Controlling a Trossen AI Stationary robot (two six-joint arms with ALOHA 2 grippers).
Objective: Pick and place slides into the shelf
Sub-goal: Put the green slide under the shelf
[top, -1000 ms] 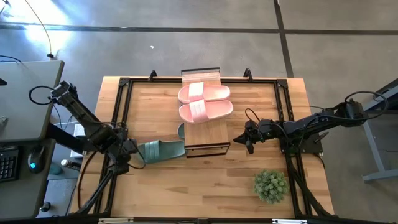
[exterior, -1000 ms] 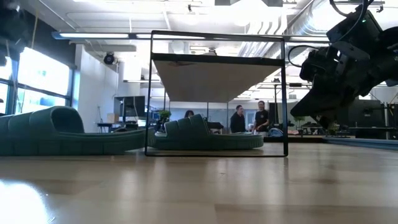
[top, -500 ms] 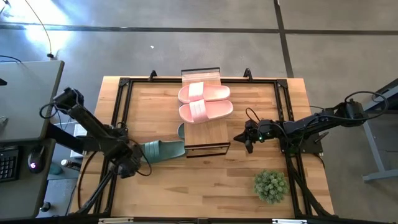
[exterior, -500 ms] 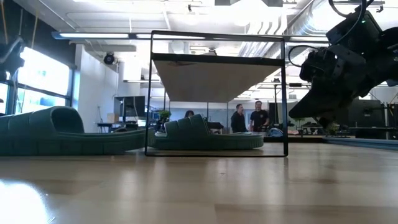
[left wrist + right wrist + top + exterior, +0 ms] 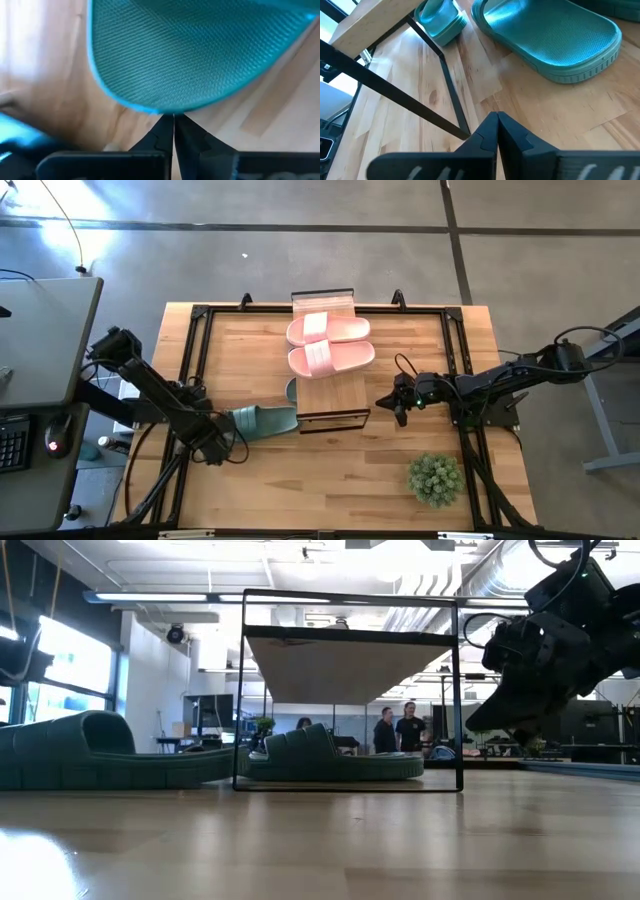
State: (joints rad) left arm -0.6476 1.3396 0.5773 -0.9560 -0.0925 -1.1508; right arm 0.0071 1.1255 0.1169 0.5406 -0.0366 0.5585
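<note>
Left wrist view shows the left gripper [image 5: 173, 122] with its fingers pressed together on nothing, their tips right at the rounded end of a green sandal [image 5: 190, 50] lying flat on the table [image 5: 60, 100]. From above, that sandal [image 5: 262, 421] lies just beside the shelf [image 5: 330, 385], one end reaching under its near corner. The right gripper [image 5: 496, 125] is likewise clenched and empty, hanging on the shelf's other side, facing more green sandals under it. Two pink sandals [image 5: 330, 343] lie on the shelf's plank top. The sandal looks light, soft and springy, its textured footbed unlikely to slip; the raised strap or the sole's side edge seems the best place to pinch it.
</note>
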